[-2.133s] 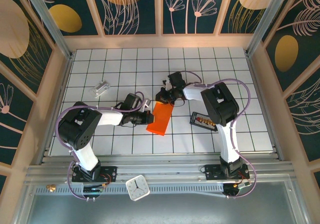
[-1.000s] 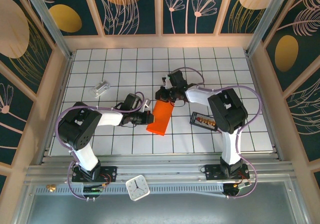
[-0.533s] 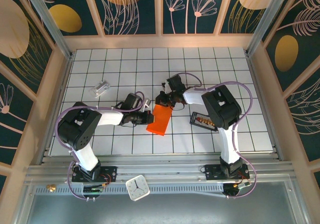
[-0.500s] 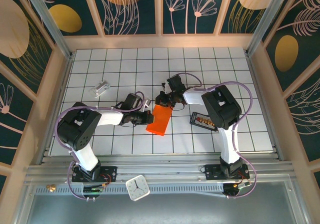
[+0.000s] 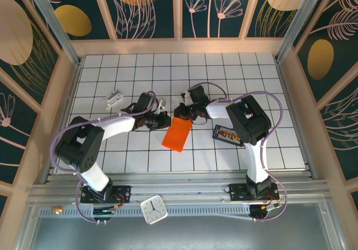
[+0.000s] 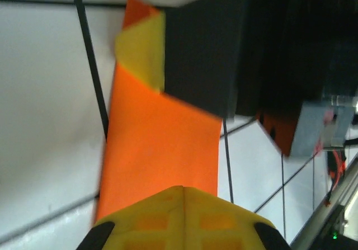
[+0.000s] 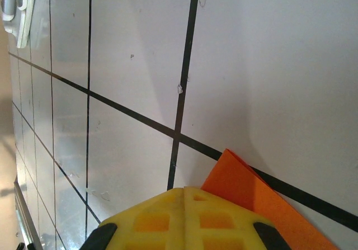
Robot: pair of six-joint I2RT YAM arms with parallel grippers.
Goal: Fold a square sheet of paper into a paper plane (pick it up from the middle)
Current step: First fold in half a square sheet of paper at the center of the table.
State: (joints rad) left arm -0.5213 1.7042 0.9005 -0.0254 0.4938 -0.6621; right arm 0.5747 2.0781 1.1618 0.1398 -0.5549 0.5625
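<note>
The paper [image 5: 177, 133] is glowing bright orange on the table [image 5: 235, 71], which is showing white tiles with black lines. The walls [image 5: 151, 9] are wearing dark teal with gold ovals and pale flowers.

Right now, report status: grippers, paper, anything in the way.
Left gripper beside the orange paper, right gripper at its far end; jaws unreadable. Paper lying as a broad rectangle. Black tray to its right, apart.
</note>
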